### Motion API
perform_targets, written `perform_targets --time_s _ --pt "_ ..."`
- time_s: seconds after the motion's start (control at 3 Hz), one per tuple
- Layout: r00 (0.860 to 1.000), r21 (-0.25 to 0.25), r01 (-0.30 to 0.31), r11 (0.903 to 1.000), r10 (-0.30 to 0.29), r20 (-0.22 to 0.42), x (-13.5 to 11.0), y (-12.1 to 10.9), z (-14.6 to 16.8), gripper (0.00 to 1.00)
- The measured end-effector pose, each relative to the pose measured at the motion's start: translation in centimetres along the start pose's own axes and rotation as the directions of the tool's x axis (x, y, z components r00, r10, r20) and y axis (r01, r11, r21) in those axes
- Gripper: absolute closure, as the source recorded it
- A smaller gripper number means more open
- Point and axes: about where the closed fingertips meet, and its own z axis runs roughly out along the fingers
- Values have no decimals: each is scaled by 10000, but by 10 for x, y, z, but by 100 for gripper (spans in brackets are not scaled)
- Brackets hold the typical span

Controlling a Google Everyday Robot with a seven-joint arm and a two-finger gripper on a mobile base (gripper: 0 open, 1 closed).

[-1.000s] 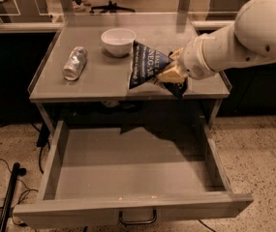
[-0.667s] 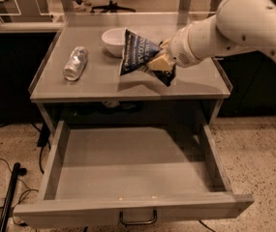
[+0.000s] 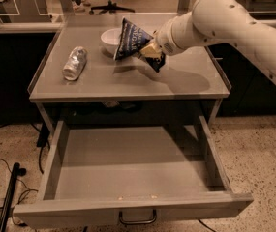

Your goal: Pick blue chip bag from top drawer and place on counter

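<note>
The arm (image 3: 224, 18) reaches from the right over the counter (image 3: 186, 81), its gripper (image 3: 150, 53) clamped on the blue chip bag (image 3: 130, 36), which seems held just above the surface. A white bowl (image 3: 107, 37) sits just behind it, a foil cylinder (image 3: 74, 63) lies well left; the top drawer (image 3: 128, 211) stands open below.

The white arm (image 3: 234, 21) reaches in from the upper right, its thick forearm sloping down and left to the wrist (image 3: 169, 35). The gripper (image 3: 150, 56) hangs above the middle of the worktop (image 3: 103, 83), its fingers pinched on the middle of the blue chip bag (image 3: 129, 37).
</note>
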Motion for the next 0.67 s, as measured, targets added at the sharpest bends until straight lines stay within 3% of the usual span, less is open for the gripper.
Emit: perform_targets --time_s 0.67 --pt "9941 896 -373 9953 460 -978 57 -57 4 100"
